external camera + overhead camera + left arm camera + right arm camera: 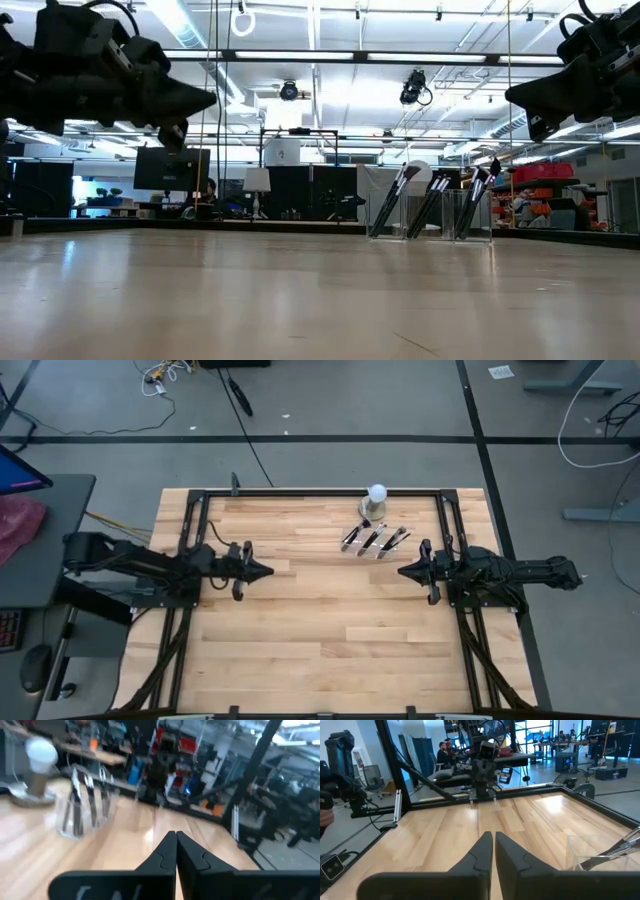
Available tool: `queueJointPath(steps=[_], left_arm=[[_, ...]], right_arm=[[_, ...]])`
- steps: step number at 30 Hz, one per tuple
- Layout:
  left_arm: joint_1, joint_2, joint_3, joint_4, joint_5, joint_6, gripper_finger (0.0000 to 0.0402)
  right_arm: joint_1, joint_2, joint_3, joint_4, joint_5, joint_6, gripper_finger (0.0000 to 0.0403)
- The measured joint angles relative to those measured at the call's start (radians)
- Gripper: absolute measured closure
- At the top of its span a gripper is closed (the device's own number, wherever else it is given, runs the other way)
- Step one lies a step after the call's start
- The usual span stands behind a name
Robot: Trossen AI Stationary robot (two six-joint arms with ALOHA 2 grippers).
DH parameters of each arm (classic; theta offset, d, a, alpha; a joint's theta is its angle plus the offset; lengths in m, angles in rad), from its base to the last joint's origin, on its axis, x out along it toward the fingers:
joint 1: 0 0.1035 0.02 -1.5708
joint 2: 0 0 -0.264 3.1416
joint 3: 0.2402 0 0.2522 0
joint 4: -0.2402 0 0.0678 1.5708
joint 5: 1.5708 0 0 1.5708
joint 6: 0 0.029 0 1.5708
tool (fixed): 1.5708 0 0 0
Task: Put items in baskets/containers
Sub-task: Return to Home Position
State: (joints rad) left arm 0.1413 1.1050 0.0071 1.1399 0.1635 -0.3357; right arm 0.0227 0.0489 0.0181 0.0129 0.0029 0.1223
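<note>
**No Writing We Can Read**

We find no text, brand or number that we can read. A white slip (500, 372) on the floor (350, 400) bears dark marks too small for us to make out, and the dark monitor (172, 168) shows us nothing legible.

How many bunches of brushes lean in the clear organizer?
3: a left bunch, a middle bunch and a right bunch, side by side; single brushes within may be hidden.
</note>
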Motion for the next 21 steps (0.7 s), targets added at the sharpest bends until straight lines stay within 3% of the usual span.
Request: queueJointPath(steps=[10, 21], left_arm=[[-0.063, -0.249, 0.0, -0.223, 0.004, 0.059, 0.04], [-0.118, -0.657, 0.0, -0.585, -0.024, 0.113, 0.0401]], right_arm=[[0.0, 0.001, 0.0, 0.0, 0.0, 0.0, 0.0379], [0.0, 0.001, 0.0, 0.0, 0.0, 0.0, 0.0379]])
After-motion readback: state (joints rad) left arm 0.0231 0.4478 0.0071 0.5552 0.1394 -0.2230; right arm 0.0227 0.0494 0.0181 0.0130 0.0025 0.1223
